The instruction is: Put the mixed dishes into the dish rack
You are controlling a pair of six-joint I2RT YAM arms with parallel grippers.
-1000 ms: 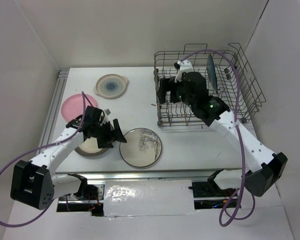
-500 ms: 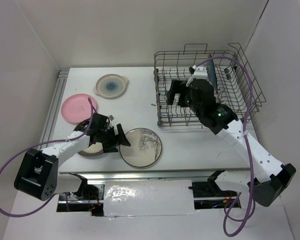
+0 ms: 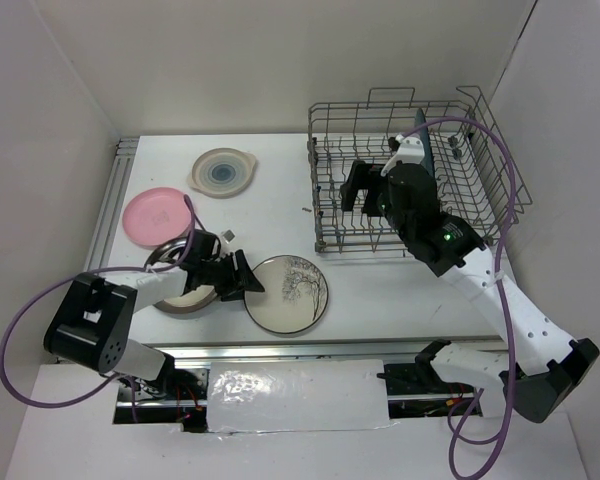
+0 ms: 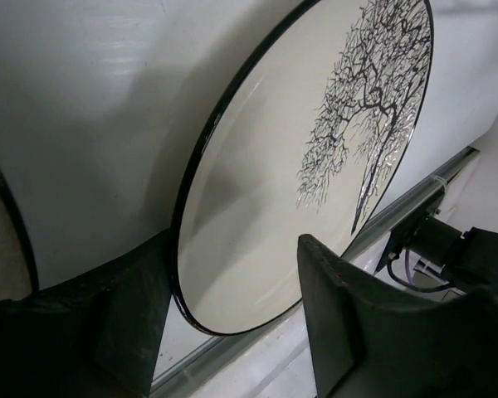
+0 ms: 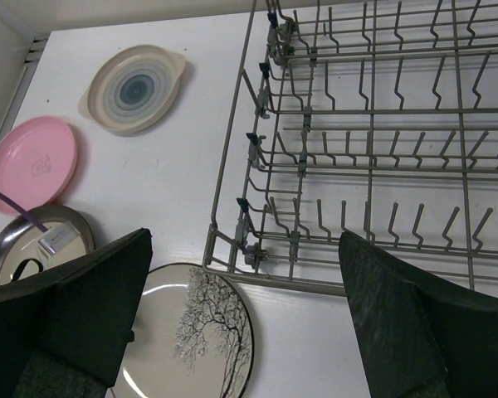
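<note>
At front left, left gripper [image 3: 247, 277] has its jaws apart, straddling the rim of the tree-pattern plate [image 3: 290, 296], which lies flat on the table [image 3: 270, 195]; not clamped yet. Risk: a shallow bite lets the plate slide away or slip out on lifting. Rightward, right gripper [image 5: 242, 249] hangs wide open and empty over the rack [image 3: 321, 205].

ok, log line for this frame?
left gripper: open, jaws at rim of tree-drawing plate, plate on table | right gripper: open, empty, above dish rack | phase: pre-grasp
</note>
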